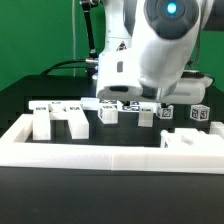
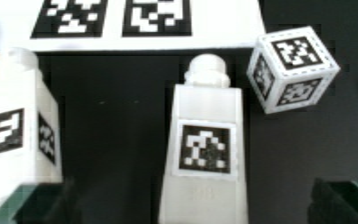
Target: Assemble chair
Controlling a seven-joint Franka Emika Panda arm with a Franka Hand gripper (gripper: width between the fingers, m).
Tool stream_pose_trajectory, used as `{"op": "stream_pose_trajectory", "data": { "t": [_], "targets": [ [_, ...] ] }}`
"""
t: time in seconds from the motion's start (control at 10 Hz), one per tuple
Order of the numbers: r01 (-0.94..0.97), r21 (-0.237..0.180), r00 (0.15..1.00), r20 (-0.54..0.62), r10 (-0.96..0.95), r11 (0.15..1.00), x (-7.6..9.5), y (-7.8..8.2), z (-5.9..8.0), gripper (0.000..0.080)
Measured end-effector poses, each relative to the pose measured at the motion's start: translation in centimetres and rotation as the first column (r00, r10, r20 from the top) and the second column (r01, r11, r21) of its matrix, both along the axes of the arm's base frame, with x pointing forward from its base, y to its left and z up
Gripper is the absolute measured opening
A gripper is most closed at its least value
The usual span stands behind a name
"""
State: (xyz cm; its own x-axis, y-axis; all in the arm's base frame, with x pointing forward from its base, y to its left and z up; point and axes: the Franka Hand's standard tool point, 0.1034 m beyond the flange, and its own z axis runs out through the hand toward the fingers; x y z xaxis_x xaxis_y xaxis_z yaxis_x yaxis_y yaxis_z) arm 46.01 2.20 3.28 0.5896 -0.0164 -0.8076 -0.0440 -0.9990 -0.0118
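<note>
Fingertips dark and blurred, closest in the wrist view; jaws released and spread wide, touching nothing. Between them, on the black surface, one white chair leg: long, blocky, rounded at its far end, with a black-and-white square tag on its upper face. Beside it and apart, a second leg carrying a tag of its own. Next to the first leg's rounded end, a tilted tagged cube, near but not touching. Beyond, marker board with two tags showing.

From the exterior view: long white rail in front. Just behind it, one blocky part on the exterior view's right. Farther back, a larger chunky part on the exterior view's left. Small tagged pieces in a row under the arm. Green backdrop farthest.
</note>
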Motion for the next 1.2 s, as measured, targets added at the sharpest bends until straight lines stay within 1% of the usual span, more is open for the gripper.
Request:
{"op": "stream_pose_trajectory", "data": {
  "t": [0.1, 0.2, 0.3, 0.6, 0.7, 0.8, 0.9, 1.0, 1.2],
  "targets": [
    [-0.002, 0.0, 1.0, -0.028, 0.002, 1.0, -0.2, 0.0, -0.6, 0.0649],
    [-0.002, -0.001, 0.999, -0.034, 0.002, 1.0, -0.3, 0.0, -0.9, 0.0649],
    [-0.003, -0.001, 1.0, -0.025, 0.003, 1.0, -0.3, 0.1, -1.3, 0.0649],
    [-0.004, -0.005, 1.0, -0.028, 0.004, 1.0, -1.5, 0.1, -2.5, 0.0649],
    [-0.008, -0.006, 1.0, -0.02, 0.007, 1.0, -1.6, 0.2, -2.8, 0.0649],
    [-0.011, -0.006, 1.0, -0.015, 0.011, 1.0, -1.6, 0.4, -3.0, 0.0649],
    [-0.011, -0.006, 1.0, -0.014, 0.011, 1.0, -1.6, 0.4, -3.0, 0.0623],
    [-0.011, -0.006, 1.0, -0.014, 0.011, 1.0, -1.6, 0.4, -3.0, 0.0623],
    [-0.011, -0.006, 1.0, -0.014, 0.011, 1.0, -1.6, 0.4, -3.0, 0.0285]
  ]
}}
